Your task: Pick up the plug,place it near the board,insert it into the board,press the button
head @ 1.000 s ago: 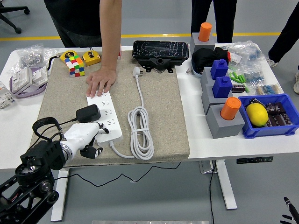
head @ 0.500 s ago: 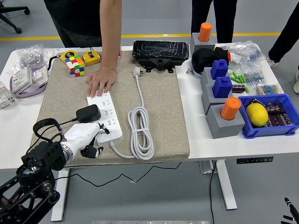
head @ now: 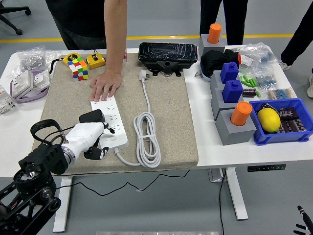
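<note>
The left robot hand [head: 90,139], white with black-tipped fingers, comes in from the near left corner and lies over the near end of the white power strip [head: 110,121]. Its fingers are loosely curled rather than spread, some pointing right across the strip's near sockets and others bent down at the strip's near left edge. The black plug [head: 92,116] sits just beyond the hand, at the left side of the strip, touching or almost touching the knuckles; whether the fingers actually clamp it, or whether its pins are seated in a socket, cannot be told from this view. A thin black cord [head: 46,128] runs from the plug out to the left beyond the robot's wrist and under its arm.

The strip lies lengthwise on a grey-brown mat [head: 166,112] covering the middle of the white worktop [head: 205,142]. A person's hand [head: 104,86] presses flat on the strip's far end. The strip's own white cable [head: 146,137] lies coiled to the right of it, its plug end reaching toward a black case [head: 167,53] at the far edge.

At the very near right corner only a few dark fingertips of the right robot hand [head: 303,225] show, below the worktop; their pose cannot be told.
</note>
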